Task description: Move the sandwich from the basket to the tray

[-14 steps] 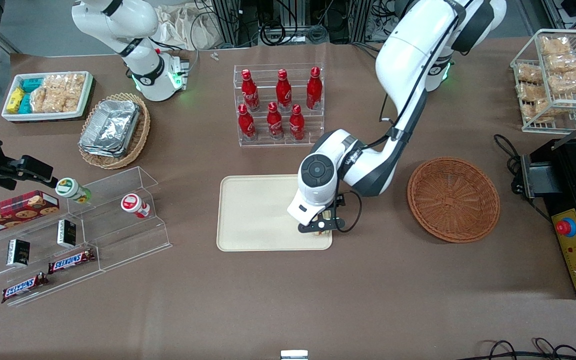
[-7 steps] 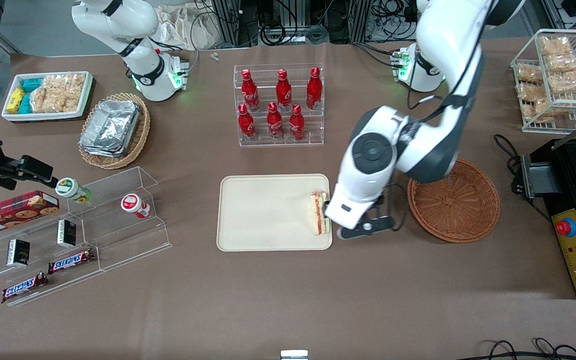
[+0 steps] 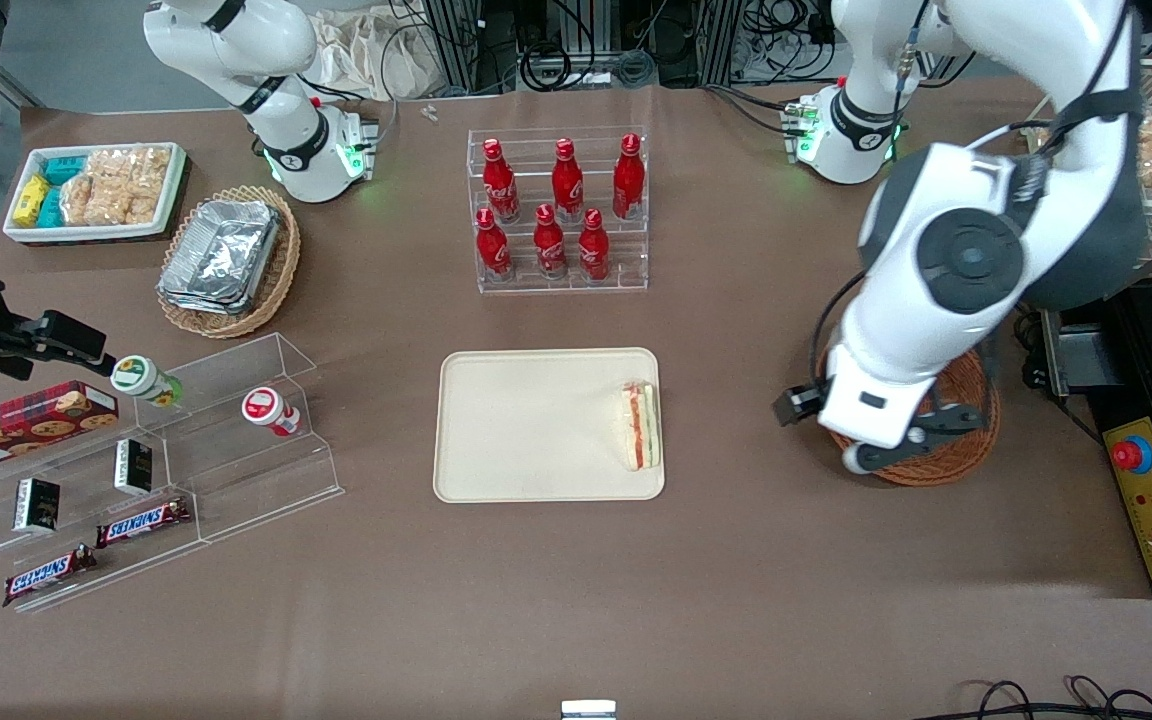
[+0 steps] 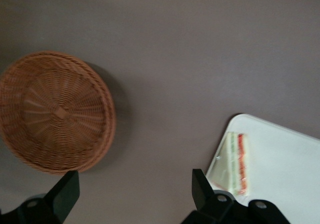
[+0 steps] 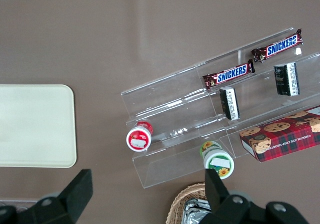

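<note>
The sandwich [image 3: 641,426] [image 4: 236,156] lies flat on the cream tray [image 3: 526,430] [image 4: 295,159] [image 5: 35,126], close to the tray edge that faces the working arm's end of the table. The round reddish-brown basket [image 3: 971,440] [image 4: 55,112] holds nothing and is mostly covered by my arm in the front view. My gripper [image 3: 886,445] [image 4: 132,196] hangs high over the basket's rim and the bare table between basket and tray. It is open, its fingers [image 4: 65,194] spread wide with nothing between them.
A clear rack of red bottles [image 3: 561,210] stands farther from the front camera than the tray. Toward the parked arm's end are acrylic snack shelves [image 3: 156,450], a tan basket of foil containers [image 3: 226,255] and a white bin [image 3: 96,190]. A black appliance [image 3: 1151,470] sits beside the basket.
The gripper let go of the sandwich on the tray, opened, rose and swung away toward the basket. The sandwich stays on the tray.
</note>
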### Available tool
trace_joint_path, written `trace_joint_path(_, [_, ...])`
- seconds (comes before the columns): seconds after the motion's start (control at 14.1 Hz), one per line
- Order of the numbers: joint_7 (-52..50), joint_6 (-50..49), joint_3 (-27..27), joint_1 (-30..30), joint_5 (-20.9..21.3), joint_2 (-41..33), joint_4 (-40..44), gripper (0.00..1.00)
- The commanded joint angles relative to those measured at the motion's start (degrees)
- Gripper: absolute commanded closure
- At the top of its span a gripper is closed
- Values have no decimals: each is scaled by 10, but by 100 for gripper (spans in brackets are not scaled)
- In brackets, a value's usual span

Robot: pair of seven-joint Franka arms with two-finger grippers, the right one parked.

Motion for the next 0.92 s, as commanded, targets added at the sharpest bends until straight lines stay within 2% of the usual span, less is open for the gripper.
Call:
trace_joint_path(0.0, [97, -13, -5, 46, -10, -62, -65, 0])
trace_joint_path(0.28, [205, -12, -5, 101, -10, -116, -118, 0])
trace_joint_path(0.42, [244, -22, -3, 113, -4, -122, -120, 0])
trace_joint_path(0.64, [355, -47, -3, 147, 1, -120, -105, 0])
trace_joint_path(0.85, [354, -47, -3, 149, 0, -114, -95, 0])
